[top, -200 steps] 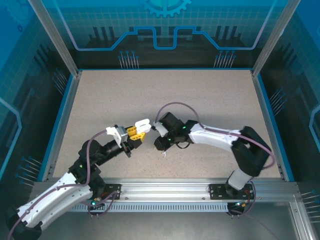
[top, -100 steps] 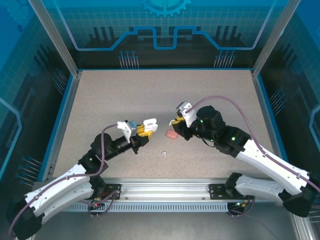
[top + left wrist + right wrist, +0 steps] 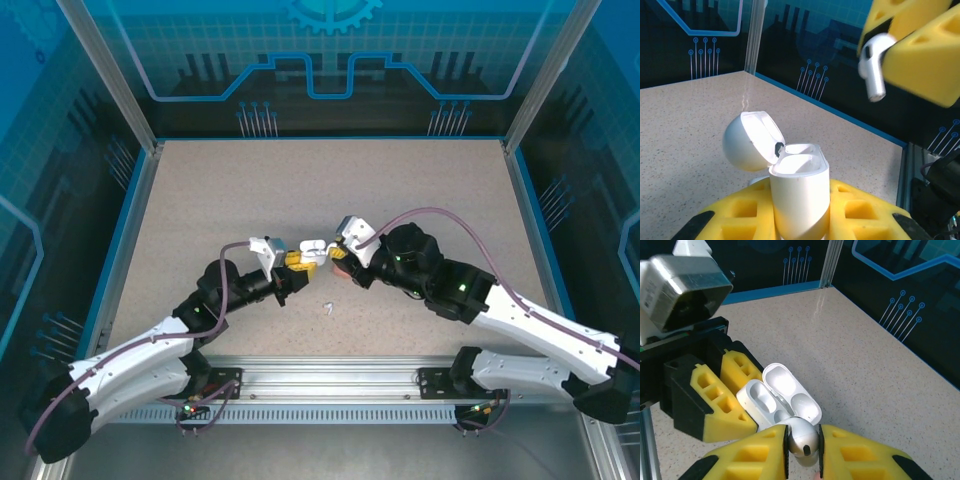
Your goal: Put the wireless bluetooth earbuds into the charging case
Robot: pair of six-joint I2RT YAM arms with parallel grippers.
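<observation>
Speckled table (image 3: 420, 190): both arms reach toward its centre, tips nearly meeting. Left arm (image 3: 140, 360) comes from the near left, right arm (image 3: 520, 315) from the near right. Left gripper (image 3: 296, 262) is clenched on the lower body of a white case (image 3: 800, 200), lid hinged open, both sockets showing. Right gripper (image 3: 342, 254) grasps a white earbud (image 3: 874, 65) by its head, stem free, close to the open case but apart from it. A second earbud (image 3: 327, 308), white, lies loose on the table near the grippers.
</observation>
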